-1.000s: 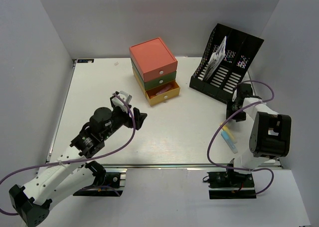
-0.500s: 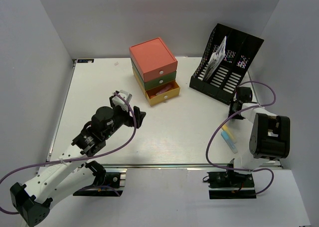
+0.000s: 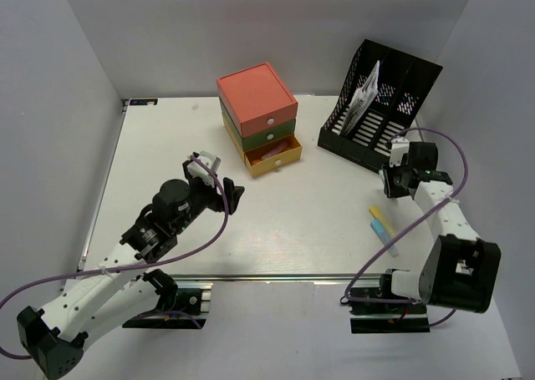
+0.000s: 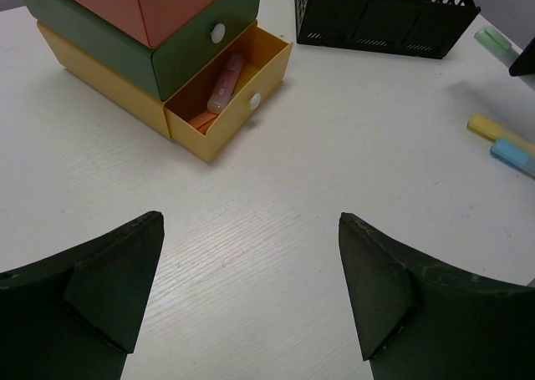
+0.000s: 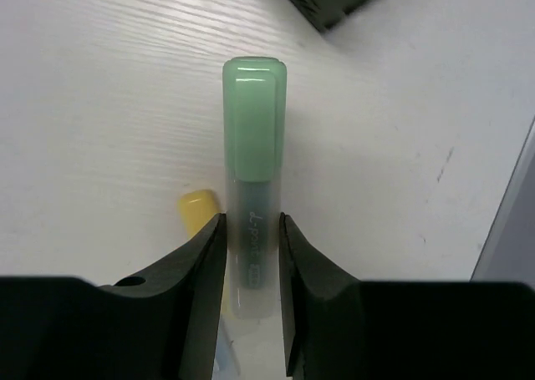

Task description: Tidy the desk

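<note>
1. The large flat white rectangular counter point(image 3: 167, 146) is filling the floor of the grey-white enclosure, from the arms' bases to the back wall, and is carrying everything below.
2. Over its right side, the right gripper point(image 5: 251, 221) is clamping a pale, translucent-bodied green highlighter point(image 5: 253, 146) by its lower barrel. The cap end is sticking well out past the fingertips.
3. With the hold sitting that low on a smooth round barrel, the green highlighter is likely risking a swivel or a slide during a quick swing. A drop there would be sending it rolling toward the counter's right edge.
4. A yellow plastic highlighter point(image 4: 493, 129) and a blue plastic highlighter point(image 4: 512, 154) are lying just beside each other under the gripper's path. A low sweep would probably be knocking them askew.
5. The black mesh plastic file rack point(image 3: 380, 113) is standing near, behind the arm. A wide turn could be catching the purple cable on it.
6. The open yellow bottom drawer point(image 4: 230, 104) of the small stacked drawer unit is already holding a pink marker-like item point(image 4: 226, 83). If that drawer is the target, a tilted release might be leaving the highlighter propped on the drawer's rim.
7. The left gripper point(image 4: 251, 221) is hovering wide open and empty, facing that drawer, so both arms could be crowding the same spot.
</note>
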Motion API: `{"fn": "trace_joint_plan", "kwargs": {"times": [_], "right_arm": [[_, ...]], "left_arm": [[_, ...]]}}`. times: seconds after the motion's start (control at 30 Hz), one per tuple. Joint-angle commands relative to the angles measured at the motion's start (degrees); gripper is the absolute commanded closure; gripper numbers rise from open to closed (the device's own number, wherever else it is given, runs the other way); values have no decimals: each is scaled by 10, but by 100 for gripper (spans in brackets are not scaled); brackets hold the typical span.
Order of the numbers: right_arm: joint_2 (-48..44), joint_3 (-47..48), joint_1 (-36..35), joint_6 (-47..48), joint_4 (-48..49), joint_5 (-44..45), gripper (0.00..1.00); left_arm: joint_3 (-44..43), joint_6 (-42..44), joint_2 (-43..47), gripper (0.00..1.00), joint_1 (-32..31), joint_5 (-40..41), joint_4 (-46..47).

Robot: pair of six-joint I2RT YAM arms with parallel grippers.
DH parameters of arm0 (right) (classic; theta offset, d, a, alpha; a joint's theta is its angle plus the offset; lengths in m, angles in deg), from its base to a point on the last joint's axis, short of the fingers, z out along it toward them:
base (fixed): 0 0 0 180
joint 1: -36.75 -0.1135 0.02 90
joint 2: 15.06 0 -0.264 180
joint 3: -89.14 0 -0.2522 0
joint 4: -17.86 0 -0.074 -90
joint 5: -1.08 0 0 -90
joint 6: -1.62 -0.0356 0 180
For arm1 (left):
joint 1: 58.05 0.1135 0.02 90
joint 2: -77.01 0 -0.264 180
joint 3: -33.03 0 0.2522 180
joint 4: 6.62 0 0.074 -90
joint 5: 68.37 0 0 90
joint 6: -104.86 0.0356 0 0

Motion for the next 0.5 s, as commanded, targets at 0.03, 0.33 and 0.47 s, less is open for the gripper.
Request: {"fn": "trace_joint_plan", "kwargs": {"times": [0.03,0.33,0.47], "right_arm": [[-43,71,-2,146,-165,-187,100],[67,190,-112,321,-168,-349,100],[127,269,-196,385,-124,-294,100]], "left_arm": [[9,9,15,6,2,-1,20],[37,41,51,7,2,3,54],[58,45,66,7,2,16,64]]}}
